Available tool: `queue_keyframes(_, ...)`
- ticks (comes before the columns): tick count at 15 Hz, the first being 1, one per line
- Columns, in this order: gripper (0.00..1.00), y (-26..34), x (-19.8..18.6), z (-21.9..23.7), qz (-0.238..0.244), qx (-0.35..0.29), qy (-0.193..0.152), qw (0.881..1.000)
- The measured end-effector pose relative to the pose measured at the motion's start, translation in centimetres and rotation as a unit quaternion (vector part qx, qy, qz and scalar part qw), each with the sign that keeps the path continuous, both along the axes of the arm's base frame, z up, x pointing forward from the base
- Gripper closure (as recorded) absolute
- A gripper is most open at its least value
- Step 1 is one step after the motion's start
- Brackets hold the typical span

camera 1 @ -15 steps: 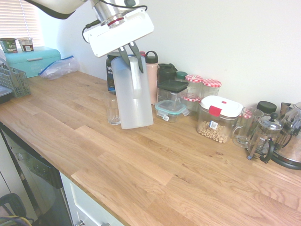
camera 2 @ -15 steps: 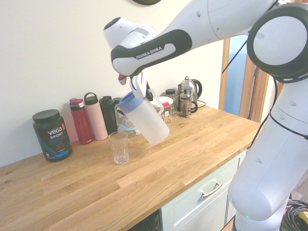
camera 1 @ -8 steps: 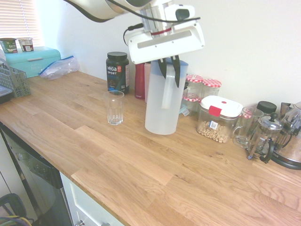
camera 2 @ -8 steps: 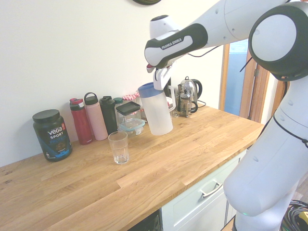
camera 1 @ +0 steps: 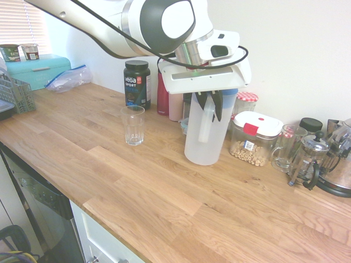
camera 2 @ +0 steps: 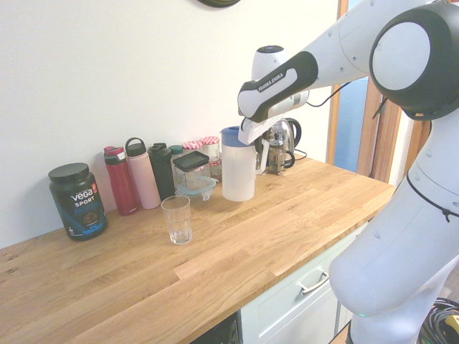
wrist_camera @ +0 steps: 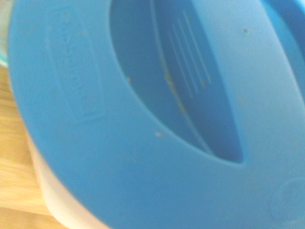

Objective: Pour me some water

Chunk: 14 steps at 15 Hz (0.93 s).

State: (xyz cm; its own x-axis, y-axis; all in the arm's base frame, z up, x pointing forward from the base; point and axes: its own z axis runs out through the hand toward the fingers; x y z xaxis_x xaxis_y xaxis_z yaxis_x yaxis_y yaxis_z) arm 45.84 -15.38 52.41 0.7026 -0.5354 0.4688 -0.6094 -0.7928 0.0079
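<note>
The gripper (camera 1: 210, 105), clamped shut on the jug's (camera 1: 207, 131) white handle, has swung it upright and away from the glass (camera 1: 132, 125) to stand near the storage jars (camera 1: 255, 137); pouring looks finished.

The wooden countertop (camera 1: 164, 203) bore a glass tumbler (camera 1: 132, 125), with the jug (camera 1: 207, 137) upright right of it.

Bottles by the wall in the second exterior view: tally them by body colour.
Red bottle: 1
Pink bottle: 1
Dark bottle: 1
Total: 3
</note>
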Motion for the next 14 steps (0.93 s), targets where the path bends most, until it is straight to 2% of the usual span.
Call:
queue_keyframes(2,1.00,0.2,-0.2,-0.2,-0.009,-0.017,0.005,1.000)
queue_keyframes(7,1.00,0.4,-0.8,-2.1,-0.021,-0.009,0.020,1.000)
queue_keyframes(8,0.00,0.4,-0.9,-2.4,-0.025,-0.007,0.022,0.999)
queue_keyframes(14,0.00,0.2,-1.2,-3.2,-0.029,-0.010,0.030,0.999)
